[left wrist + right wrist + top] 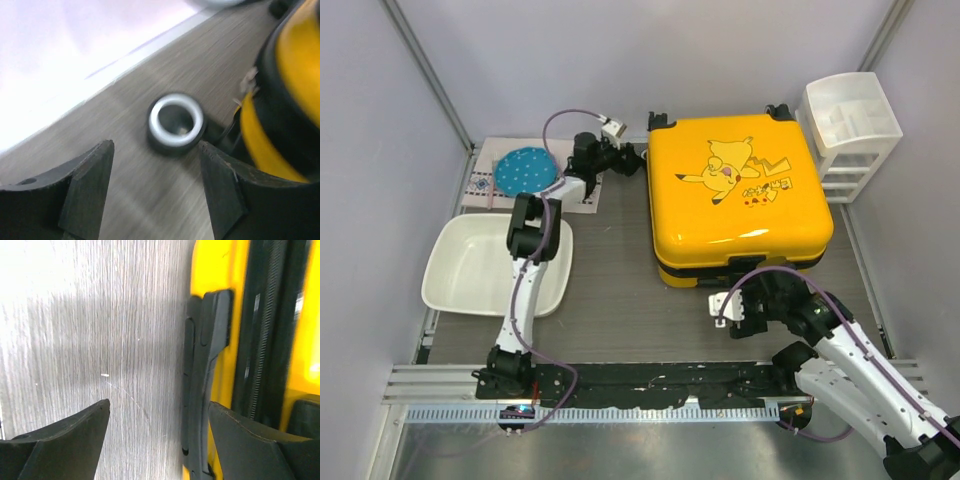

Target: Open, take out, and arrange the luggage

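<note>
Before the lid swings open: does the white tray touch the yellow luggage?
Apart. The top view shows bare table between the white tray and the luggage.

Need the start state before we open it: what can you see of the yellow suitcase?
The yellow hard-shell suitcase lies flat and closed on the grey wood-grain table, glossy plastic, Pikachu print up. A black zipper band runs round its side, with a black carry handle on the near side and black wheels with silver hubs at the far end. Nothing grips it.
</note>
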You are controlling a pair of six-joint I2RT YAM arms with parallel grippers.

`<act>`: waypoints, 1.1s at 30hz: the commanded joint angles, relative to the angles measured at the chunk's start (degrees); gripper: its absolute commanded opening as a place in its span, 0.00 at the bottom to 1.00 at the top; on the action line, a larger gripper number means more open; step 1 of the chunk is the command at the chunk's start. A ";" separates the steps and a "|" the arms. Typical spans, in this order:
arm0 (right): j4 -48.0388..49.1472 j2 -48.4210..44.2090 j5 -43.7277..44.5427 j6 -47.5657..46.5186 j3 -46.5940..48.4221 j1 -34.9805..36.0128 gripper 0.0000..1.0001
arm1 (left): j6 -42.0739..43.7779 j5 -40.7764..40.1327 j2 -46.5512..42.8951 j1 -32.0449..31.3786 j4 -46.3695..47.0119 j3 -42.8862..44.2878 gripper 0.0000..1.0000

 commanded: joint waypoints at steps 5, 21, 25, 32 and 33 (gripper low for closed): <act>-8.69 4.81 -12.29 4.25 16.58 0.37 0.86 | -1.18 -8.55 -24.27 5.92 3.94 -19.89 0.81; 9.68 59.10 19.94 70.79 81.08 1.34 0.70 | -3.81 -5.30 -52.86 9.27 -22.97 -39.58 0.86; 3.73 79.04 25.22 72.29 105.32 0.19 0.72 | -3.90 -6.18 -57.25 9.27 -28.43 -43.62 0.87; 11.58 93.50 38.67 73.16 115.86 -0.42 0.78 | -6.80 -6.53 -66.21 9.27 -26.06 -54.26 0.87; 15.35 93.50 38.33 73.17 114.27 -0.69 0.77 | -6.80 -6.44 -67.19 9.27 -25.79 -55.14 0.87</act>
